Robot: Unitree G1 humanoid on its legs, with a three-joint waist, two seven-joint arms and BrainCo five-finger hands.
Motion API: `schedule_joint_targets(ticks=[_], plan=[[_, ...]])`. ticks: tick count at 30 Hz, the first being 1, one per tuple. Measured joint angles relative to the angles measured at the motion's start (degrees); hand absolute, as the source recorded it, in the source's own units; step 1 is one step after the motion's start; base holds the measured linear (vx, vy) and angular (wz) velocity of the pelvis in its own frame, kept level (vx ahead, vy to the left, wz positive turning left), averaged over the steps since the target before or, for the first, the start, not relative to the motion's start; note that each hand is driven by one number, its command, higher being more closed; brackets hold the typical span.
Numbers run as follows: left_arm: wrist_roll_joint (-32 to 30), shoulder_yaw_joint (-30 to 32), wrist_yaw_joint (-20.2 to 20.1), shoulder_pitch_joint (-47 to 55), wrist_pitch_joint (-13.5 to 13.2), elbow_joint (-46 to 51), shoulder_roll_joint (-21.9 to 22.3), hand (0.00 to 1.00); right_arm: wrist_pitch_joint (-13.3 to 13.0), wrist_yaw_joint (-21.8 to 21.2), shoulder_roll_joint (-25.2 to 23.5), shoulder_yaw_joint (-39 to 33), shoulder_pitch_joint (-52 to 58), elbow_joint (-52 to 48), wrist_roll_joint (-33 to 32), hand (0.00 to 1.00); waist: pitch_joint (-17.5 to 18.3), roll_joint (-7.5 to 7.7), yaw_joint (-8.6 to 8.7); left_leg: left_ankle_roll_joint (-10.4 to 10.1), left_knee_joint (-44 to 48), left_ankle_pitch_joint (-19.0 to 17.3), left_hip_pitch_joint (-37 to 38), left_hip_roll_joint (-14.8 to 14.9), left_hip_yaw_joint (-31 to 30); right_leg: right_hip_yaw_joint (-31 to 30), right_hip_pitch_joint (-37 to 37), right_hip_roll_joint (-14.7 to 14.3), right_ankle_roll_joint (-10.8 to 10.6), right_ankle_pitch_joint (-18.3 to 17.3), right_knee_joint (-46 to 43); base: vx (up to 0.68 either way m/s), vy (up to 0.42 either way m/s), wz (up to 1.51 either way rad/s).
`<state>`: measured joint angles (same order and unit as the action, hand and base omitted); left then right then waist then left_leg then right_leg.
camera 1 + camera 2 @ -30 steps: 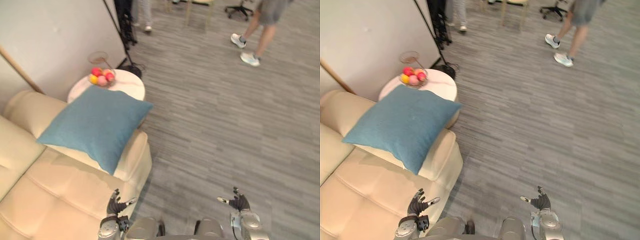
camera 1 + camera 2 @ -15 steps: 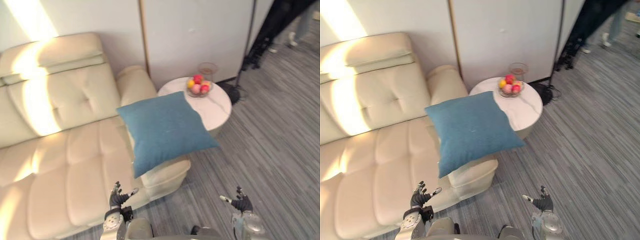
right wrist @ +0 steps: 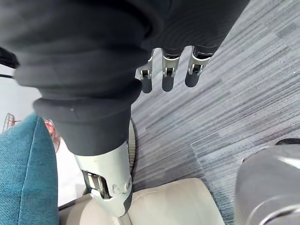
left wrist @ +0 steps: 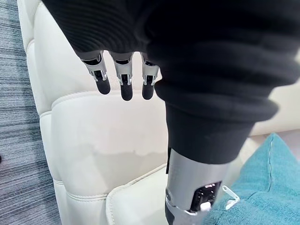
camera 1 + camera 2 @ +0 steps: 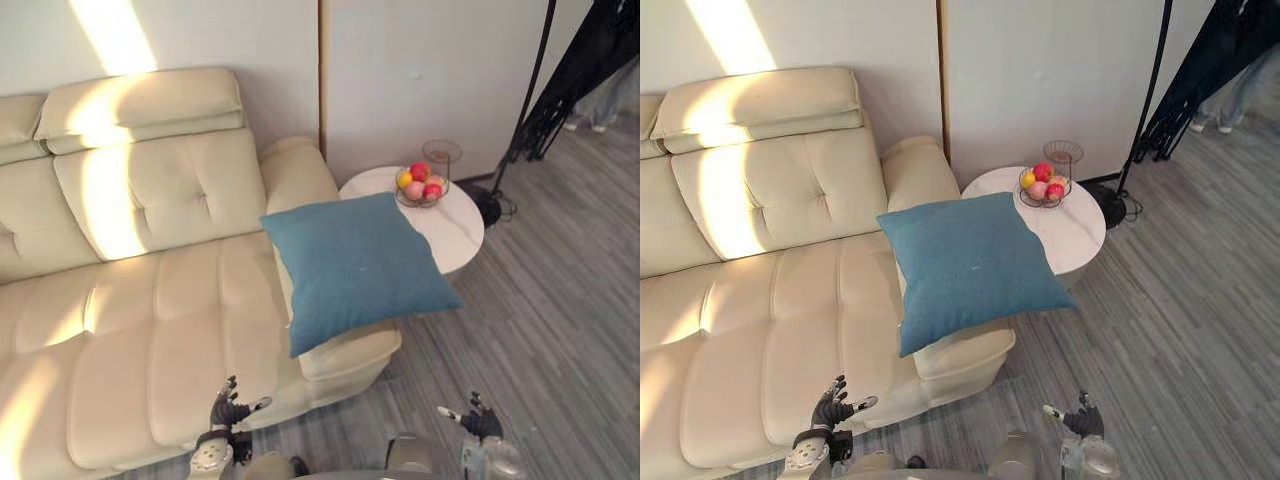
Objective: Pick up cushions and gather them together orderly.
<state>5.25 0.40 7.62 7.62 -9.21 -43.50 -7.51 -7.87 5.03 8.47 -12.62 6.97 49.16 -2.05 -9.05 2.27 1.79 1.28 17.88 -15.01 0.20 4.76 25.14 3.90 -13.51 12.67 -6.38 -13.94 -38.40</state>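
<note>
A blue cushion (image 5: 360,265) is propped on the right armrest of a cream sofa (image 5: 150,300), just beside a round white side table (image 5: 465,228) on which a bowl of fruit (image 5: 420,186) is set. The left robot hand (image 5: 228,408) and the right robot hand (image 5: 474,420) are seen low at the near edge, well apart from the cushion, with fingers spread and nothing grasped.

cushion (image 5: 360,265): woven cloth, matt | sofa (image 5: 150,300): leather-like, smooth, slight sheen | side table (image 5: 462,235): smooth glossy top | floor (image 5: 560,330): streaked, matt
</note>
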Motion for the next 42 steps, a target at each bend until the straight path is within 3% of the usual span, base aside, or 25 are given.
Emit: schedule_joint_targets(ticks=[1, 2, 3, 4, 7, 9, 15, 21, 26, 35, 36, 39, 42], plan=[[-0.3, 0.0, 0.0, -0.4, 0.0, 0.0, -0.2, 0.00, 0.0, 0.0, 0.8, 0.0, -0.3, 0.0, 0.0, 0.00, -0.1, -0.44, 0.65, -0.8, -0.1, 0.4, -0.1, 0.9, -1.2, -2.2, -1.0, -3.6, 0.2, 0.2, 5.7, 0.07, -0.138, 0.40], [-0.4, -0.1, 0.0, -0.7, -0.1, 0.0, -0.5, 0.00, 0.0, 0.0, 1.2, -0.3, -0.1, 0.0, 0.0, 0.00, -0.1, -0.35, 1.01, -1.6, -0.1, 0.9, -0.1, 1.2, -1.5, -4.0, -1.1, -5.3, 0.1, 1.2, 10.4, 0.09, -0.129, 0.42], [-0.5, -0.4, -0.1, -0.8, -0.1, 0.0, -0.8, 0.00, 0.0, 0.1, 1.3, -0.8, 0.2, 0.0, -0.1, 0.00, 0.2, 0.13, 1.10, -2.2, 0.0, 0.8, -0.1, 0.9, -1.7, -5.1, -0.7, -5.7, 0.2, 3.5, 14.1, 0.13, -0.142, 0.44], [-1.0, -0.8, -0.1, -1.8, -0.1, -0.5, -0.1, 0.00, 0.1, 0.2, 2.6, -2.3, 0.3, -0.1, -0.1, 0.00, 0.5, -0.46, 1.17, -3.3, 0.1, 0.9, 0.0, 1.3, -4.0, -4.8, 0.4, -6.6, 2.2, 7.1, 15.7, 0.11, -0.114, 0.26], [-1.5, -0.8, -0.1, -2.8, -0.2, -0.1, 0.0, 0.00, 0.3, 0.3, 4.0, -3.6, 0.1, -2.3, -0.1, 0.00, 1.0, -2.83, 0.71, -4.6, -2.1, 1.9, 0.4, 2.1, -4.4, -4.2, 0.3, -7.8, 2.5, 7.3, 16.8, 0.17, -0.116, 0.04], [-1.5, -0.8, -0.1, -2.9, -0.2, 1.9, 0.0, 0.00, 0.4, 0.2, 4.5, -3.6, 0.2, -6.3, 0.3, 0.00, 1.2, -3.39, 0.80, -5.3, -5.0, 3.2, 1.7, 2.4, -4.8, -3.8, 1.2, -8.6, 2.8, 7.5, 18.1, 0.12, -0.097, 0.06], [-1.5, -0.9, 0.0, -4.3, -0.6, 6.2, -0.2, 0.00, 0.0, 0.3, 6.8, -3.7, -0.8, -17.5, 1.8, 0.00, 1.3, -3.14, 0.93, -4.9, -8.1, 5.0, 1.0, 2.0, -6.0, -2.4, 3.1, -8.7, 3.2, 10.2, 24.2, 0.00, -0.007, 0.11], [-1.4, -2.8, 1.5, -10.0, -0.7, 8.9, -0.8, 0.00, -0.3, 1.2, 10.8, -3.2, -9.6, -18.6, 2.6, 0.00, 0.1, -3.35, 0.96, -3.2, -9.2, 8.0, -5.3, -0.3, -7.1, -2.2, -1.2, -7.2, 2.7, 14.9, 28.9, -0.06, 0.047, 0.11], [-0.8, -6.5, 3.8, -21.2, -1.1, 9.3, -0.7, 0.00, -0.6, 2.6, 15.3, 2.1, -24.0, -15.7, 2.2, 0.00, -3.4, -3.07, 1.05, -2.6, -6.3, 8.8, -12.4, -0.9, -7.8, -2.5, -5.9, -6.3, 2.4, 19.0, 31.1, -0.15, 0.029, 0.05], [3.2, -9.6, 6.7, -44.4, -1.2, 1.2, 0.5, 0.00, 1.1, 3.7, 16.4, 8.8, -46.5, -5.1, -2.5, 0.00, -12.5, -3.28, 0.60, -1.6, 0.5, 9.3, -23.0, -0.5, -8.6, -2.8, -12.9, -5.9, 2.7, 23.4, 31.5, -0.14, -0.007, 0.04], [3.7, -9.8, 7.4, -47.3, -1.2, -0.4, 1.4, 1.00, 1.5, 4.1, 15.9, 9.3, -48.9, -4.8, -3.5, 1.00, -12.7, -3.23, 0.52, -1.6, 1.2, 9.3, -24.3, -0.3, -8.7, -2.8, -13.9, -5.9, 2.7, 23.7, 31.3, -0.09, 0.000, 0.07], [5.1, -10.1, 8.7, -54.7, -1.1, -4.9, 3.7, 1.00, 1.9, 5.5, 13.3, 10.8, -55.3, -2.7, -6.9, 1.00, -14.1, -3.29, 0.53, -1.3, 3.0, 9.1, -26.1, 0.3, -8.9, -2.9, -15.2, -6.1, 2.7, 23.7, 30.1, -0.08, -0.006, 0.01], [6.9, -9.9, 10.4, -59.3, -1.0, -6.3, 2.9, 1.00, 1.9, 7.2, 11.5, 13.6, -58.6, -2.9, -8.8, 1.00, -14.1, -3.27, 0.32, -1.2, 4.3, 8.9, -28.1, 1.1, -8.4, -3.4, -17.1, -6.6, 3.0, 23.9, 29.5, -0.05, -0.021, -0.08]])
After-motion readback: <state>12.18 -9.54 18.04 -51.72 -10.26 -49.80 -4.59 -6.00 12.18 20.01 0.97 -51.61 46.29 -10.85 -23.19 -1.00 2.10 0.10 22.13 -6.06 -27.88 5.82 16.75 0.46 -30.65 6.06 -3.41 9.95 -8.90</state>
